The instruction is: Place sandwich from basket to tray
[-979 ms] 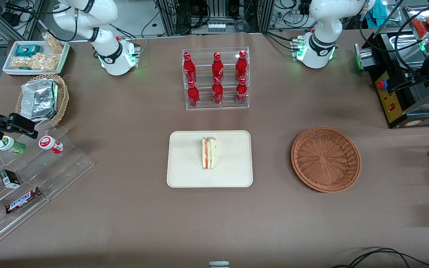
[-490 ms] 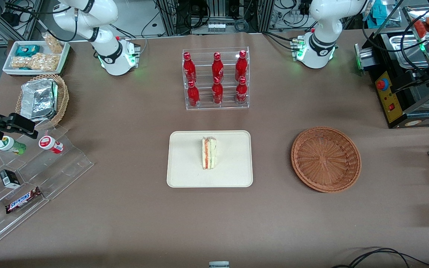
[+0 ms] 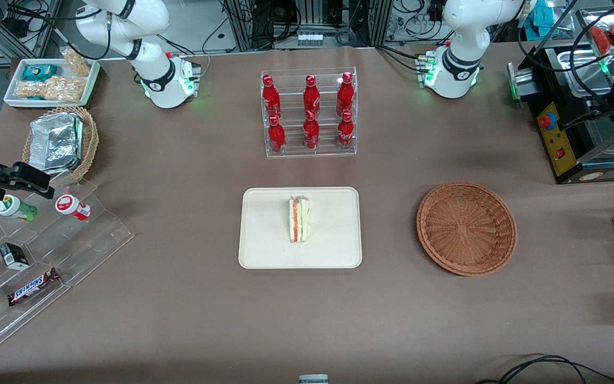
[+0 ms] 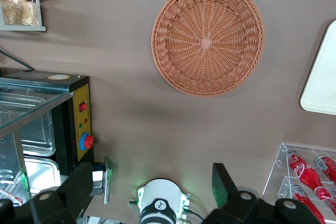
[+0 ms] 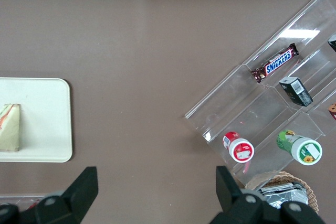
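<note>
Three cams, all looking down at the table (image 3: 179,298)

Front one's high, takes in every edge. Left wrist cam hangs high over the basket (image 4: 208,38), gripper (image 4: 152,195) spread wide, tray (image 4: 321,74) corner shared. Right wrist cam hovers above the tray (image 5: 47,119) edge and sandwich (image 5: 10,127).

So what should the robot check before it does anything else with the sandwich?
1. Sandwich on the tray: ok, it sits near the middle.
2. Basket emptied: ok, nothing lies in it.
3. Gripper clear of the food: ok, it hangs high above the table, open and holding nothing, near the working arm's end.
4. Sandwich well inside the tray's rim: ok.
5. Coke bottle rack undisturbed: ok, all bottles upright.
</note>
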Motion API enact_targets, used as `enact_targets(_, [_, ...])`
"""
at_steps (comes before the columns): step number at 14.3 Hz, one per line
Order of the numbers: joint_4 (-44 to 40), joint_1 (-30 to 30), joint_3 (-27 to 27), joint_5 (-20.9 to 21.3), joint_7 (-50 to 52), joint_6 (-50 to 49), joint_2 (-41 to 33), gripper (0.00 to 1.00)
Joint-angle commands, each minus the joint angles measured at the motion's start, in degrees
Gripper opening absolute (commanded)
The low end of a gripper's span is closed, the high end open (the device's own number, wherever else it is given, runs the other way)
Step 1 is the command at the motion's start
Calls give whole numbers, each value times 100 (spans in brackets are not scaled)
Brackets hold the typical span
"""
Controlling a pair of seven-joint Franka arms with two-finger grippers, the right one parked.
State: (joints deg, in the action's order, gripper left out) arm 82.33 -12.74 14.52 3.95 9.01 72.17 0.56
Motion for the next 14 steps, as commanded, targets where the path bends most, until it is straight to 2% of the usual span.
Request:
enact_targets(1, [117,-27,33,70,-84,-27,-136,100])
enact_targets(14, [46,-27,33,9,4,16,-74,100])
